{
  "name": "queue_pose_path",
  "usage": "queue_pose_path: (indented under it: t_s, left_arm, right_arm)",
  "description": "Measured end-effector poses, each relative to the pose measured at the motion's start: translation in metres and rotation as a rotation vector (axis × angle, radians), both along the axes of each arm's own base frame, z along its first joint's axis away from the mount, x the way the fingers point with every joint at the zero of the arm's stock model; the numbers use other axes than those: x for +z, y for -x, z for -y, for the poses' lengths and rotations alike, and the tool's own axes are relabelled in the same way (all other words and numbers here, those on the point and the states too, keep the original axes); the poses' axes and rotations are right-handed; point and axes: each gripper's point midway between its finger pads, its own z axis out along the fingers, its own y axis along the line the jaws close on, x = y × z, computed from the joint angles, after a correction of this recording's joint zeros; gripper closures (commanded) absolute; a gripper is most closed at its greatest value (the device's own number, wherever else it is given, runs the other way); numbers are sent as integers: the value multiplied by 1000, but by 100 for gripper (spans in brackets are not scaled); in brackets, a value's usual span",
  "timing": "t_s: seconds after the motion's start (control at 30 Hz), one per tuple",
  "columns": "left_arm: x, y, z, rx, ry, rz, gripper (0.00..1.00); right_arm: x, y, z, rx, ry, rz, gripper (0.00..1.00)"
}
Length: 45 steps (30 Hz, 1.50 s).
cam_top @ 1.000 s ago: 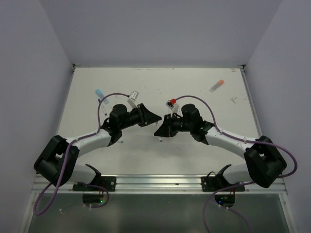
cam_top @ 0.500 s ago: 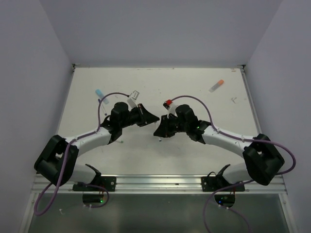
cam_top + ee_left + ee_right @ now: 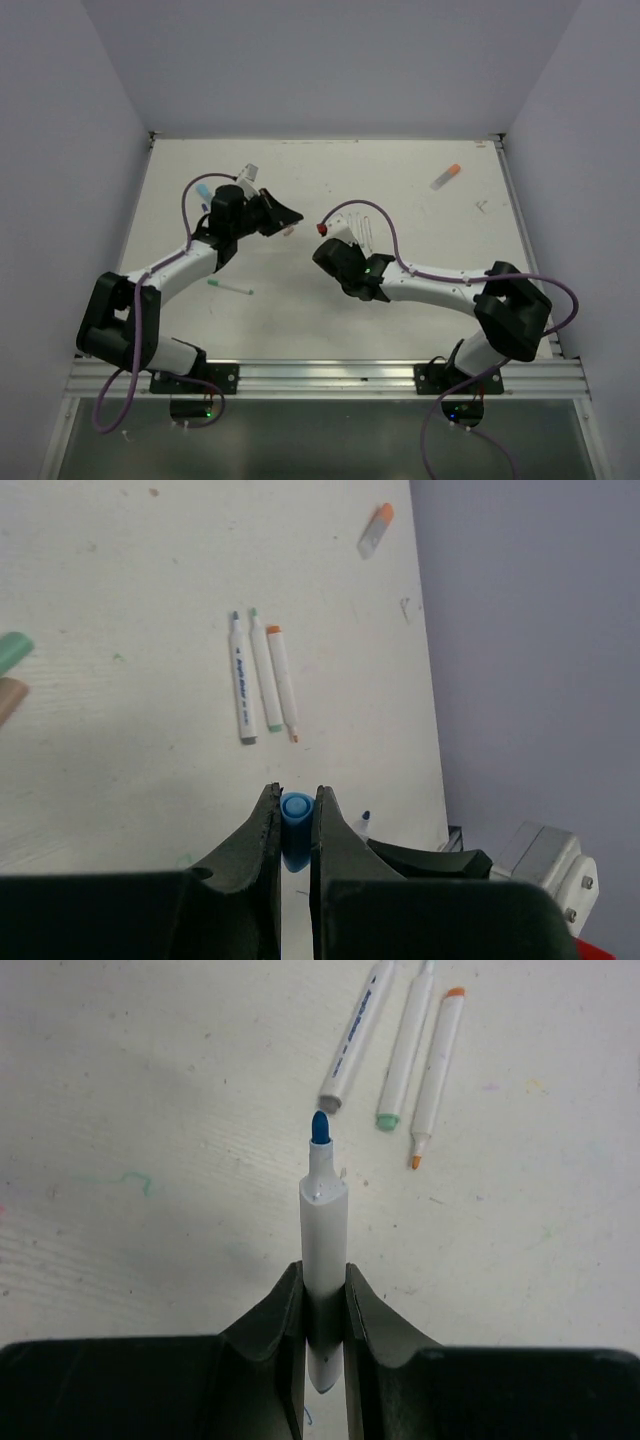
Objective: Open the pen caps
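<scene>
1. Our left hand (image 3: 296,818) pinches the light blue cap (image 3: 296,806); our right hand (image 3: 324,1282) clamps the marker barrel (image 3: 323,1222), its blue tip bare.
2. A second ago the hands met at the top view's centre. They are now apart, so we judge this cap off.
3. The orange cap (image 3: 376,530) lies at the left edge of the left wrist view.
4. White, scuffed desk (image 3: 120,730); lilac walls (image 3: 540,630).

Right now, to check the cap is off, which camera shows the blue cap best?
Left wrist: the blue cap sits pinched in the left hand, open end visible. Top view: cannot make it out. Right wrist: not shown.
</scene>
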Motion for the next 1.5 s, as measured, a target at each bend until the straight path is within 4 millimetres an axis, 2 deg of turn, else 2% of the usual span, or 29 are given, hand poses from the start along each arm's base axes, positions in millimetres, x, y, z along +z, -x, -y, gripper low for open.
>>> queue_pose_path:
  t_s: [0.1,0.27,0.4,0.53,0.67,0.77,0.97,1.13,1.33,1.5]
  left_arm:
    - [-12,-7,-20,32,-39,-21,100]
    - [-32,-14,-35,50,-200,-37,100]
    - [-50,-34,-59,129,-382,-57,100]
    - [-79,-56,-82,196,-564,-99,100]
    - [-109,-56,-103,222,-706,-160,92]
    - [-122,-55,-114,229,-778,-190,89]
    - [-128,-58,-116,207,-814,-183,75]
    - [-136,-61,-114,190,-823,-182,70]
    - [-150,-59,-113,161,-833,-201,65]
    - [-148,-63,-109,158,-817,-185,62]
  right_arm:
    - [-8,1,10,3,-46,-62,100]
    - [0,-27,48,-114,-160,-101,100]
    - [-2,-42,73,-192,-227,-154,100]
    - [-6,-58,91,-260,-275,-196,100]
    - [-19,-68,94,-282,-336,-265,100]
    - [-34,-71,99,-302,-376,-332,100]
    - [-59,-84,106,-337,-407,-411,99]
    - [-72,-92,100,-327,-435,-445,94]
    - [-71,-106,92,-309,-461,-421,88]
    - [-70,-109,88,-297,-475,-421,82]
